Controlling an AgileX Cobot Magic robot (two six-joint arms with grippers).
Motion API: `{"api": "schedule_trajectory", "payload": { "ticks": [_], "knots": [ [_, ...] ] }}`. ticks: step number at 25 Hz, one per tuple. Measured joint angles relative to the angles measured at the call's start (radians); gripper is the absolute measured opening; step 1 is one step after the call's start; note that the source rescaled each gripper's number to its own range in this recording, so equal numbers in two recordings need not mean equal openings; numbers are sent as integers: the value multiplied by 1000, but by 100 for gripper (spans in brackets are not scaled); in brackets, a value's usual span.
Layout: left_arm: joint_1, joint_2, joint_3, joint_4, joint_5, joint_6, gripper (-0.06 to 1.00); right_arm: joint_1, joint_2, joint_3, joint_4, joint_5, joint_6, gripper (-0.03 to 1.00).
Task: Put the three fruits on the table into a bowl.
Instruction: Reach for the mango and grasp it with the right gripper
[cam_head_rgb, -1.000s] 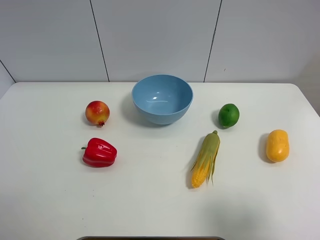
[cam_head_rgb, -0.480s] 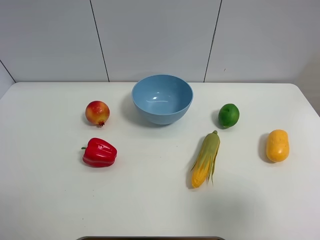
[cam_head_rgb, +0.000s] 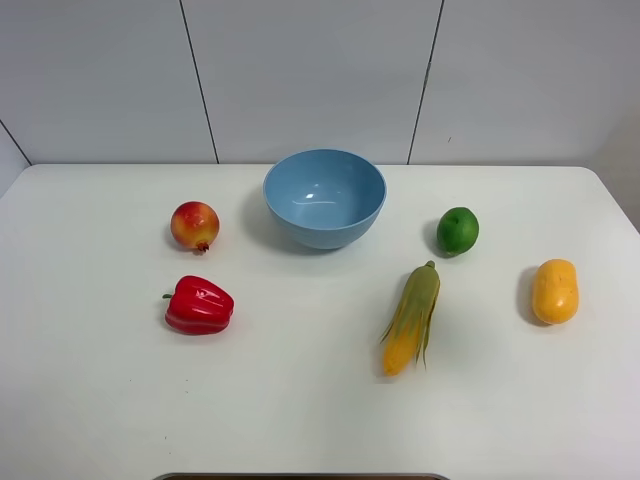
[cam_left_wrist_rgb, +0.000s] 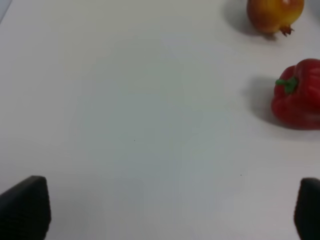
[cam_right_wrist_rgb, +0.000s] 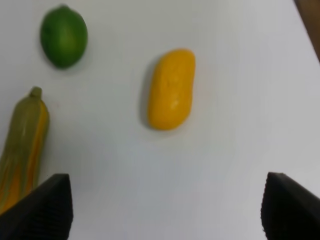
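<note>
Both left gripper (cam_left_wrist_rgb: 166, 207) and right gripper (cam_right_wrist_rgb: 166, 205) hover with jaws spread, empty, over the table (cam_head_rgb: 300, 410).

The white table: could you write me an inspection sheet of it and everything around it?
Surface: white table, no spills seen.
Job's things: light-blue bowl empty; lime, mango and pomegranate lie apart on the table, none in the bowl.
Clutter: red bell pepper, corn cob.
Grippers: left gripper open, holding nothing; right gripper open, holding nothing.
Cables: nothing seen.
Surroundings: pale panelled wall behind.
</note>
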Motion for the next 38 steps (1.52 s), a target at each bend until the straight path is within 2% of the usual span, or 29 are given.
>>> {"api": "schedule_trajectory", "payload": {
  "ticks": [6, 10, 11, 13, 17, 20, 22, 25, 28, 32, 38],
  "knots": [
    [0, 0, 0, 0, 0, 0, 100, 0, 203, -69, -2, 4, 53, 46],
    [0, 0, 0, 0, 0, 0, 100, 0, 291, -78, -42, 6, 105, 46],
    [0, 0, 0, 0, 0, 0, 100, 0, 311, -79, -54, 9, 130, 49],
    [0, 0, 0, 0, 0, 0, 100, -20, 352, -79, -64, 11, 169, 59],
    [0, 0, 0, 0, 0, 0, 100, -95, 422, -79, -63, 3, 172, 76],
    [0, 0, 0, 0, 0, 0, 100, -177, 463, -80, -23, -31, 120, 86],
    [0, 0, 0, 0, 0, 0, 100, -247, 482, -80, 32, -61, 41, 90],
    [0, 0, 0, 0, 0, 0, 100, -369, 521, -80, 161, -96, -97, 92],
    [0, 0, 0, 0, 0, 0, 100, -440, 587, -80, 258, -104, -199, 93],
    [0, 0, 0, 0, 0, 0, 100, -449, 702, -80, 290, -134, -236, 93],
    [0, 0, 0, 0, 0, 0, 100, -425, 836, -80, 297, -199, -237, 100]
  ]
}}
